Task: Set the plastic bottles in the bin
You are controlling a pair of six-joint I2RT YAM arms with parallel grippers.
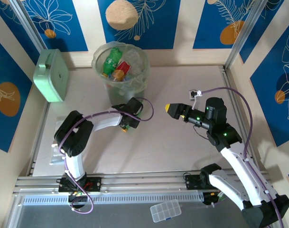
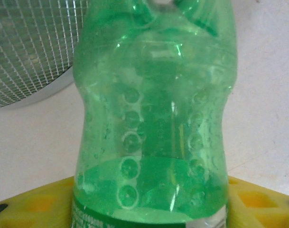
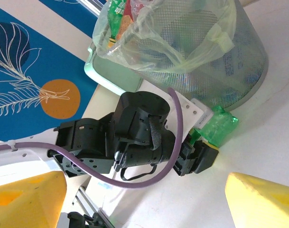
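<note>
My left gripper is down low on the table, just on the near side of the bin. It has a green bottle in it. In my left wrist view the bottle sits right in the middle, between my two yellow fingers. One finger is on its left side and one is on its right side, and both press up against the plastic. So this gripper is closed partway, just as wide as the bottle, and it has hold of it. The bottle points away from my wrist, toward the far side. The net wall of the bin is just past it, up and to the left. In my right wrist view the bottle's far end is very near the foot of the bin, but I cannot tell if the two touch. My right gripper is well off to the right, apart from the bottle and the bin. Its yellow fingers stand wide apart with bare table between them, and it has hold of nothing. The bin stands at the far middle of the table with a clear bag inside. A second green bottle and a red bottle lie in the bag. A green box leans at the far left.
</note>
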